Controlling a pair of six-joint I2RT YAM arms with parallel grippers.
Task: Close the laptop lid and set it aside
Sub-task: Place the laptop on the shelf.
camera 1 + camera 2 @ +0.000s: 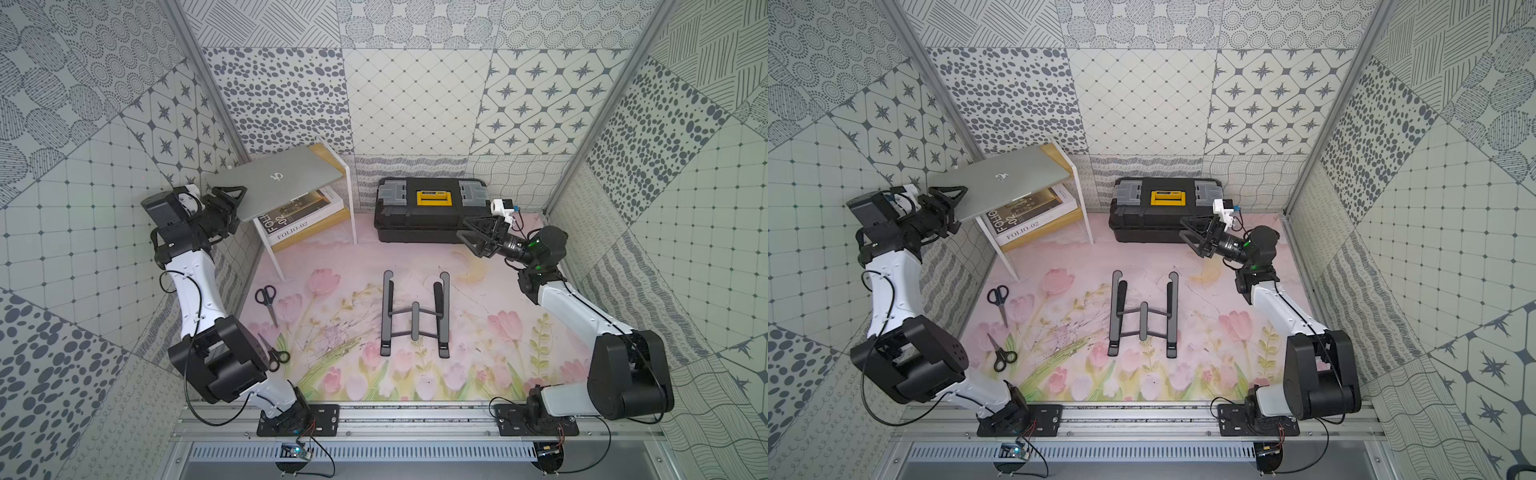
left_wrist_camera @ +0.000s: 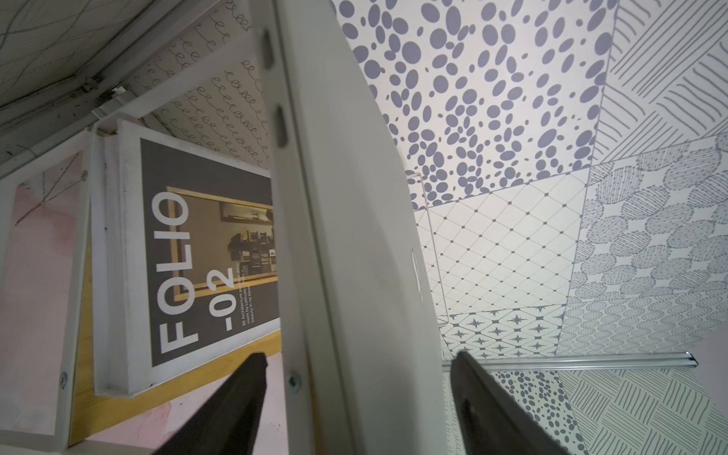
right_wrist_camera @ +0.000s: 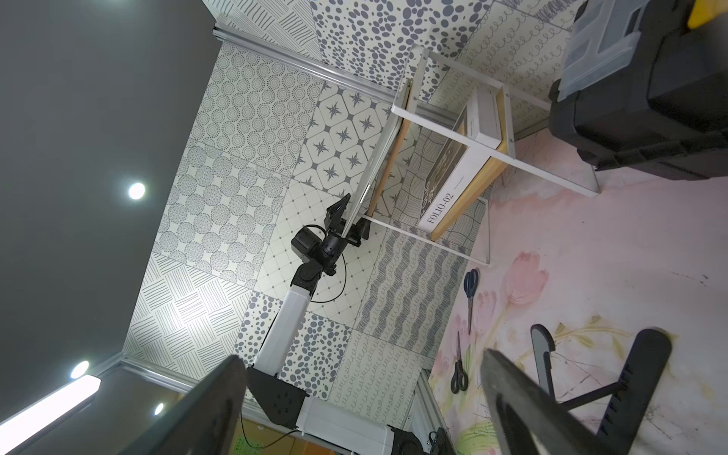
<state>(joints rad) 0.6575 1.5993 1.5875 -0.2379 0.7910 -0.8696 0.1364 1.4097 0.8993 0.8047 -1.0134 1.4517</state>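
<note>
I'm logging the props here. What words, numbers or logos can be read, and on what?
"FOLIO -02": the book cover.
"FOLIO-02": the book spine.
HP logo, no words: the laptop lid.
Small print on the book cover, and the marking on the toolbox: too small to read.

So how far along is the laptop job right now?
So far: the laptop is closed and lies on the white shelf. In hand: the left gripper straddles its edge, jaws closing. Left: finish the grasp, then draw that arm clear; the right gripper hangs open, idle.
</note>
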